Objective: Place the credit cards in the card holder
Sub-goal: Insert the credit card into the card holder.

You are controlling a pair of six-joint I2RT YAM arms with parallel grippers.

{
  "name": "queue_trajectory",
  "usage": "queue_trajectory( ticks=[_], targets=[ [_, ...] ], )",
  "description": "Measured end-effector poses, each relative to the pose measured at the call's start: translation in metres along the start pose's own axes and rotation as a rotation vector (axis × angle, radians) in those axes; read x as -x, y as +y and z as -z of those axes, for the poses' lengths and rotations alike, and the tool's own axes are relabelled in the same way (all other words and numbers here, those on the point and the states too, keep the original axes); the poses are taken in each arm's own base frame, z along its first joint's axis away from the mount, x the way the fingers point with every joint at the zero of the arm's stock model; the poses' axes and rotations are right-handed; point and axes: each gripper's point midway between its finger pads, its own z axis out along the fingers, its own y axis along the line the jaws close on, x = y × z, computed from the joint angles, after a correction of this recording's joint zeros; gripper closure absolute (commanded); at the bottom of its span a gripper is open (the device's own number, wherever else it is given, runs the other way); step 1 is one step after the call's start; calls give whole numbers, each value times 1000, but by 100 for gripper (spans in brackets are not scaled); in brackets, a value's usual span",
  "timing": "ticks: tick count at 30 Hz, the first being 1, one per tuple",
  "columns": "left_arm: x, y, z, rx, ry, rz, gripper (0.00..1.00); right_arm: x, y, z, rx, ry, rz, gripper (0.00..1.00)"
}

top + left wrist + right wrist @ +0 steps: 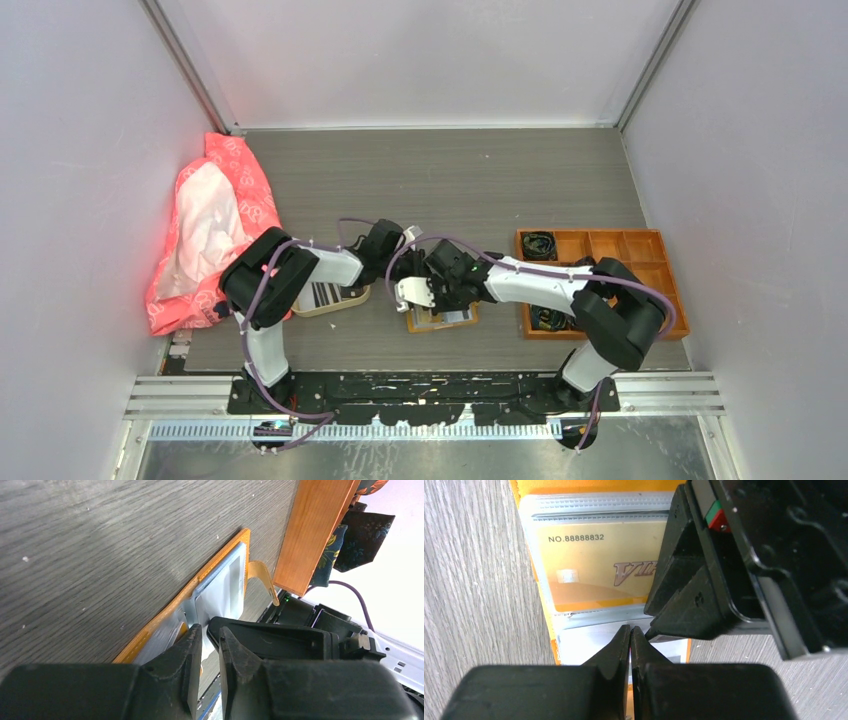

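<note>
The mustard-orange card holder (440, 320) lies open on the table in front of both arms, its clear sleeves facing up (222, 582). One sleeve holds a gold card (589, 567) printed with a number. My left gripper (210, 630) hovers over the holder's far edge, jaws a narrow gap apart with nothing between them. My right gripper (630, 628) is shut, its tips resting on a clear sleeve just below the gold card (445, 305). The two grippers almost touch. Dark striped credit cards (322, 295) lie in the beige tray (348, 298) on the left.
An orange compartmented box (600, 250) with black coils stands at the right, and its wooden side (310, 535) rises to the right of the holder. A pink bag (205, 230) lies at the far left against the wall.
</note>
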Motion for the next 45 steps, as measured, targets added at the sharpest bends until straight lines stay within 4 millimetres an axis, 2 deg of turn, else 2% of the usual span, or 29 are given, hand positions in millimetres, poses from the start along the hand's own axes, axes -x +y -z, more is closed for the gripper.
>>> queue_trajectory(
  ticks=[2,5,7,11,17,24,26,32,35,37,39,40,42,45],
  targets=[
    [0,0,0,0,0,-1,77,-1,0,1,5,-4,-8,88],
    [1,-1,1,3,-1,-9,77,-3,3,7,38,-30,-36,79],
    [1,-2,4,13,-7,-23,77,-3,10,17,88,-69,-55,73],
    [4,-10,18,40,-52,-77,77,8,21,45,172,-185,-96,70],
    [13,-51,55,-21,-172,-240,77,27,13,85,178,-325,-149,65],
    [8,-94,113,-102,-349,-439,76,29,-4,123,104,-401,-239,51],
    [4,-106,131,-124,-398,-484,72,30,-9,136,65,-425,-263,45],
    [-8,-133,170,-194,-490,-590,36,22,-22,162,-28,-461,-352,32],
    [-16,-131,179,-216,-519,-607,17,16,-28,171,-63,-477,-418,23],
    [-21,-123,180,-224,-538,-598,8,13,-33,178,-94,-489,-452,15],
    [-25,-112,180,-229,-558,-575,3,10,-38,187,-132,-505,-483,3],
    [-27,-105,180,-229,-567,-557,2,8,-40,190,-146,-509,-493,1],
    [-30,-94,181,-228,-594,-515,2,6,-43,196,-174,-518,-521,1],
    [-31,-88,185,-245,-634,-474,2,4,-50,200,-201,-524,-583,1]
  ],
)
